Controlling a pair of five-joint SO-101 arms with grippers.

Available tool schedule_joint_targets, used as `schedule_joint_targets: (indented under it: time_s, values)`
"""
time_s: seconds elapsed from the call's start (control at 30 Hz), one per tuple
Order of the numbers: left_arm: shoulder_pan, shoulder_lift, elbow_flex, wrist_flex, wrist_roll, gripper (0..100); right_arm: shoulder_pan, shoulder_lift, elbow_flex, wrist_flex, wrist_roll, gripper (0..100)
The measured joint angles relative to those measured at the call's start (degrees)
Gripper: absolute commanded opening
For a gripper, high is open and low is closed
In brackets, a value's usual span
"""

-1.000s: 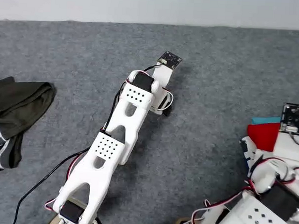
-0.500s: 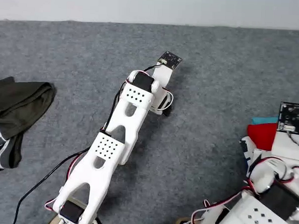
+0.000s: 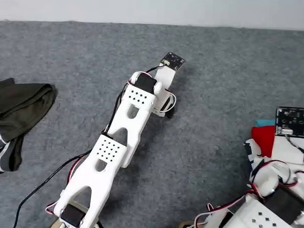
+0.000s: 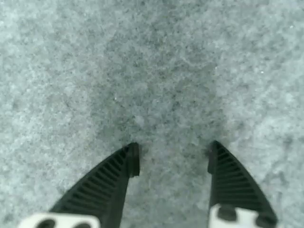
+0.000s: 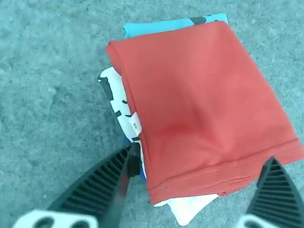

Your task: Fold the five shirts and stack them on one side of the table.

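Stack (image 3: 264, 138) of folded shirts sits lower right in high view, red shirt (image 5: 199, 95) on top, kept to one side per task. Right gripper (image 5: 202, 159) hangs above, jaws wide, empty. Left gripper (image 4: 173, 152), likewise spread w/ nothing held, rests mid-frame on grey mat (image 3: 229, 72). Dark shirt (image 3: 18, 105), left edge, looks unfolded.

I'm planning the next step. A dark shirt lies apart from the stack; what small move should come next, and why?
Probably swing the left gripper, open on carpet, toward the dark shirt: it looks crumpled, not folded, far from the stack.
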Motion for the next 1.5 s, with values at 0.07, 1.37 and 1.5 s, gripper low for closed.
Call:
schedule_joint_targets:
  time_s: [0.07, 1.37, 1.5]
  values:
    - [0.1, 0.0, 0.0, 0.0, 0.0, 24, 0.0, 0.0, 0.0, 1.1, 0.0, 38.3]
    - [-52.8, -37.2, 0.2, 0.7, -0.4, 24, 0.0, 0.0, 2.7, 1.6, 0.2, 38.3]
    - [-59.9, -32.5, 0.2, 0.7, -0.4, 24, 0.0, 0.0, 2.7, 1.6, 0.2, 38.3]
